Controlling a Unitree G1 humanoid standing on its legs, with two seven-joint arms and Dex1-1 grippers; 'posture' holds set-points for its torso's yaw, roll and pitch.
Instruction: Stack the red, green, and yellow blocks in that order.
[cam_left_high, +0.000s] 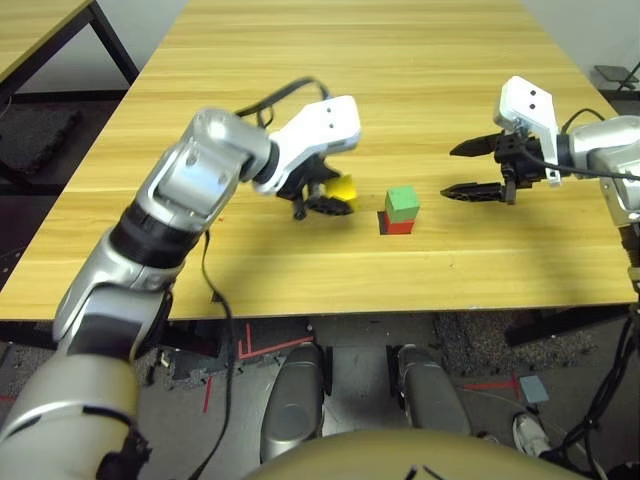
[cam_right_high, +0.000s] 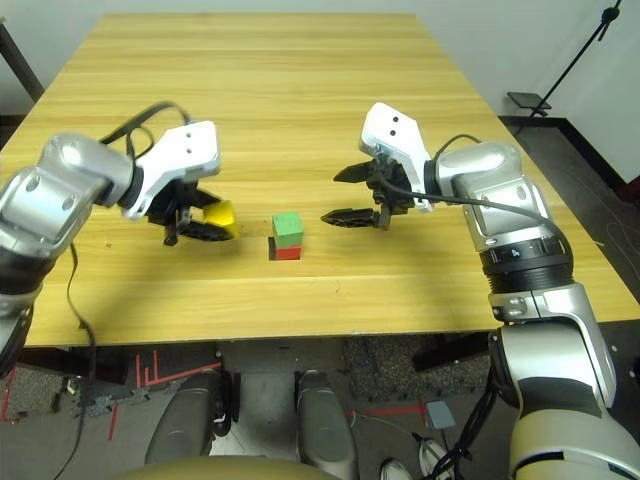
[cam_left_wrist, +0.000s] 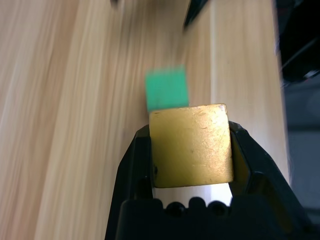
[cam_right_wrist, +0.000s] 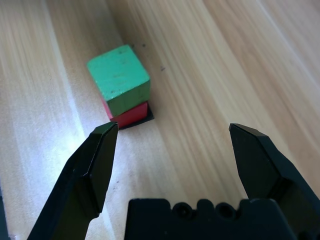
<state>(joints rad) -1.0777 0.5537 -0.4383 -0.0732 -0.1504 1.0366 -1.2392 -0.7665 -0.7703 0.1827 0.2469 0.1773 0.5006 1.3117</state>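
The green block (cam_left_high: 402, 203) sits on top of the red block (cam_left_high: 399, 227), which rests on a flat black patch near the table's front middle. My left gripper (cam_left_high: 327, 199) is shut on the yellow block (cam_left_wrist: 192, 145), held just left of the stack and a little above the tabletop. The green block (cam_left_wrist: 167, 90) lies straight beyond it in the left wrist view. My right gripper (cam_left_high: 468, 168) stands open to the right of the stack, nothing between its fingers; the stack (cam_right_wrist: 121, 89) lies just past its fingertips.
The wooden table (cam_left_high: 400, 70) stretches bare behind the stack. Its front edge (cam_left_high: 330, 310) runs close below the blocks. A second table corner (cam_left_high: 40, 30) shows at far left, and a stand's foot (cam_right_high: 525, 100) at far right on the floor.
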